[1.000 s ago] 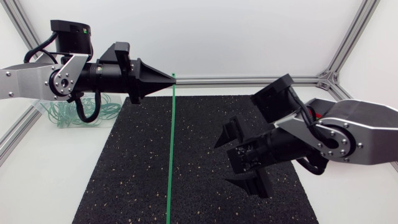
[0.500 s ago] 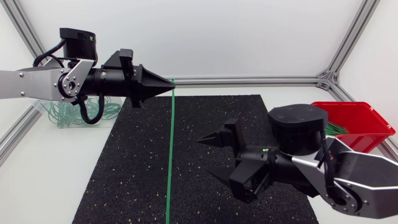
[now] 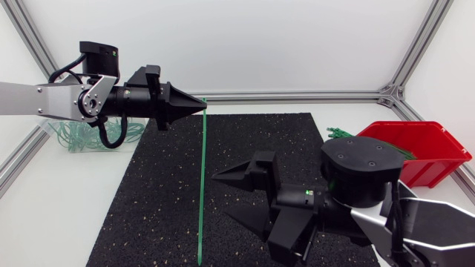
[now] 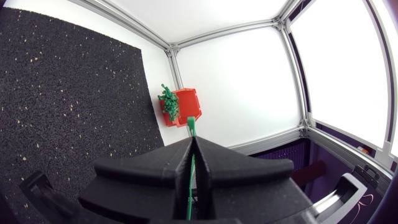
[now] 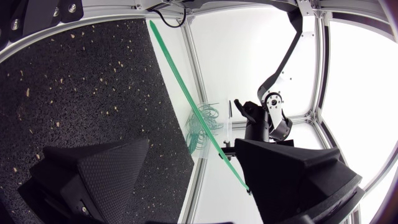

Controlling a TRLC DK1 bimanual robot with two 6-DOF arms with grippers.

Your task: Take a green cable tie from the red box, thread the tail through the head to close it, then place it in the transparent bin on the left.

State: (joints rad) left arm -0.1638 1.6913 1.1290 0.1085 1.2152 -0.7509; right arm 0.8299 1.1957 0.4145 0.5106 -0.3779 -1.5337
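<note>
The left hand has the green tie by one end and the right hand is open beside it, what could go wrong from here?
The left hand pinches the green cable tie only at its fingertips, near one end, so a knock from the right hand might swing the long free length or pull it loose. The tie is thin and the right hand stands wide open, so closing could miss or bend it.
</note>
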